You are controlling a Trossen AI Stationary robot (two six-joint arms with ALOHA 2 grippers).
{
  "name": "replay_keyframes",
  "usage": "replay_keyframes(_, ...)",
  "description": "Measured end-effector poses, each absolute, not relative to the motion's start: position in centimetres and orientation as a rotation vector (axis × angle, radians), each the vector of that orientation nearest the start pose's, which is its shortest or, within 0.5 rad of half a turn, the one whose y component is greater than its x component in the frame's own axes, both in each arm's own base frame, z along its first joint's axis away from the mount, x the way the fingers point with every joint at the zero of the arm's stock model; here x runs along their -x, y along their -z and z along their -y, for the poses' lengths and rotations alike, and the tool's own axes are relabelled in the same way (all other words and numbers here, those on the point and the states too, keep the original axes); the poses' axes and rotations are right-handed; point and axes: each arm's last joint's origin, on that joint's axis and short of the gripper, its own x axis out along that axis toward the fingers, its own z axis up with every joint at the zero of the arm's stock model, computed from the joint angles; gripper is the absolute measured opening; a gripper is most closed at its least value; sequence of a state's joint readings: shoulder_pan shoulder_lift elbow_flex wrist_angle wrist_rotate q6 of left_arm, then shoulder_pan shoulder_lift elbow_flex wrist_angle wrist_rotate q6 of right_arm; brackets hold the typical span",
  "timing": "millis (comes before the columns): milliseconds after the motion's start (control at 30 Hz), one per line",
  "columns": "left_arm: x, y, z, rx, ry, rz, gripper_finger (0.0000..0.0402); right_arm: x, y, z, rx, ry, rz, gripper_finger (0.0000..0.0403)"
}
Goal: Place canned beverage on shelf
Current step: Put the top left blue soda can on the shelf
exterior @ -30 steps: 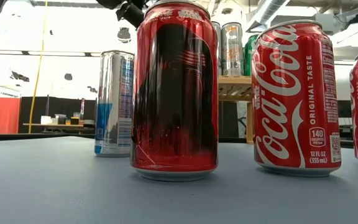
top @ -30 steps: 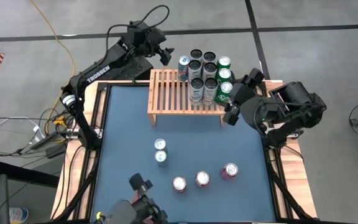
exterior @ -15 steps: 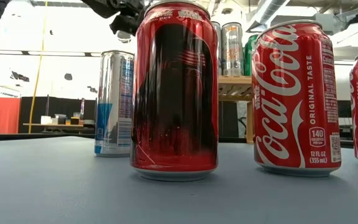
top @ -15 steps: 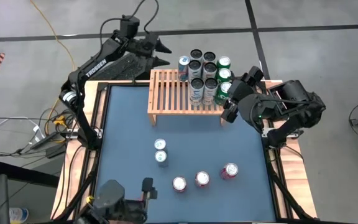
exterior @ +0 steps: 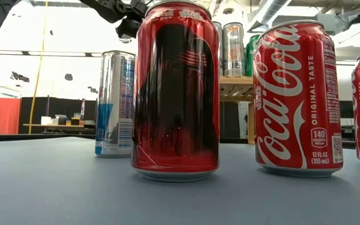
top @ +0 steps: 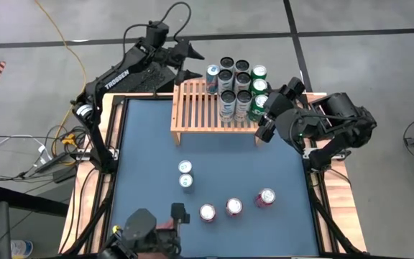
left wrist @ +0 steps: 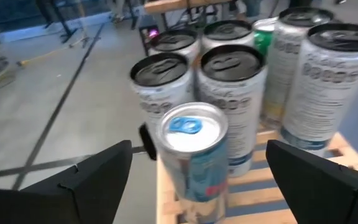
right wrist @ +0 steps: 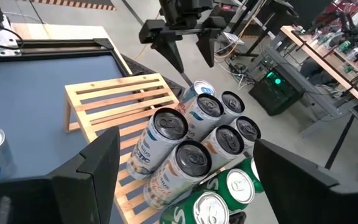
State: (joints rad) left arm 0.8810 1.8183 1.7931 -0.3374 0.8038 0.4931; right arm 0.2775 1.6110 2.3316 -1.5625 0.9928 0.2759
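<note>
**Blue can set down on the shelf, five more waiting on the counter**

The left hand [top: 186, 61] hangs just off the far left corner of the shelf [top: 196, 108], fingers spread wide and holding nothing. Directly in front of it in the left wrist view stands a blue-and-silver can [left wrist: 191, 155] at the edge of the slats, beside the cluster of tall white cans and green cans already parked at the shelf's far right end. By the look of it, one placing step is just finished: the can is upright on the rack and free of the hand.

The right hand [top: 270, 115] waits at the right end of the shelf, near the green cans [top: 259, 86], also spread open and empty.

Next move, as I judge it: the left hand will move in on the blue-and-silver can on the shelf and grip it.

Readable writing: "Coca-Cola", "ORIGINAL TASTE", "140 CALORIES" and "12 FL OZ (355 mL)" on the red can [exterior: 295, 100]; "TROSSEN" on the left arm [top: 117, 78]. The dark red can [exterior: 176, 90] carries no legible name.
</note>
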Motion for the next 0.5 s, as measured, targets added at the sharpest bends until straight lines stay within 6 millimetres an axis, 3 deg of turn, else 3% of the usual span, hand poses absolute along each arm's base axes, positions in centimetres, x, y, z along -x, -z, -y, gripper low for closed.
replay_keyframes(300,-28.7,-37.0,-31.1,-0.190,0.037,-0.242,0.0362,-22.9,-51.2,-4.0,0.245,0.757,-0.583,0.0314)
replay_keyframes(500,-29.4,-35.7,-32.5,-0.157,0.012,-0.222,0.0362,-22.9,-51.2,-4.0,0.244,0.757,-0.584,0.0314)
